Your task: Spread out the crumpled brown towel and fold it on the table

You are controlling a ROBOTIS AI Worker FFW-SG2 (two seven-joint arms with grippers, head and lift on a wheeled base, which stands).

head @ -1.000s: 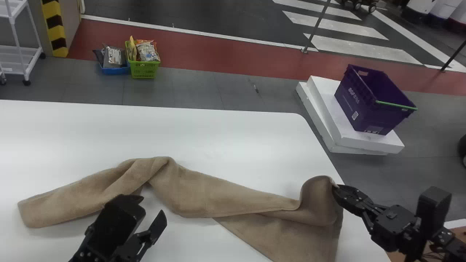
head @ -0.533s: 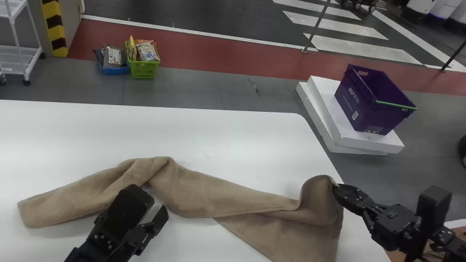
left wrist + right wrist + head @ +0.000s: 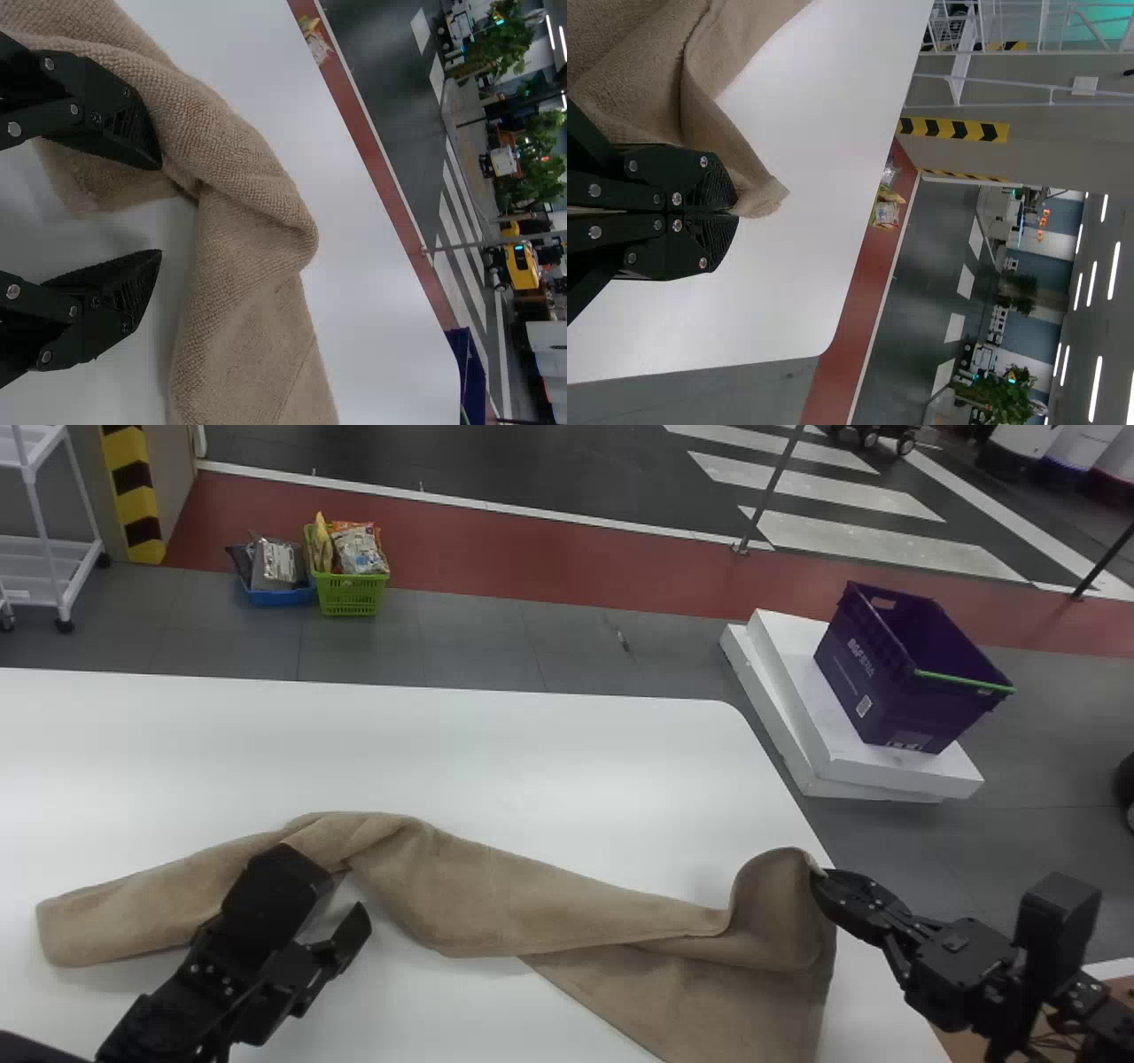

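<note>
Crumpled brown cloth towel (image 3: 496, 895) lies in a long, twisted band across the smooth white table (image 3: 532, 762) in front of you, its wider end near the table's right edge. Expect it to handle limp and fairly light, with a textured pile that should grip well and nothing fragile in it; it will likely bunch or drag rather than swing over stiffly. Your black right gripper (image 3: 735, 212) has its fingers pressed together on a corner there, a sound anchor. Your black left gripper (image 3: 159, 209) is spread wide and holds nothing. Take its hold on a single free edge or corner at the narrow left end; a pinch in the thick middle fold would probably catch several layers and keep the twist.

The head view gives you the whole run of cloth and the raised loop beside the right gripper. The left wrist view shows what that one doesn't: one finger over the fold, the other over bare table. The right wrist view adds the little tip of cloth poking out past the pinch.
</note>
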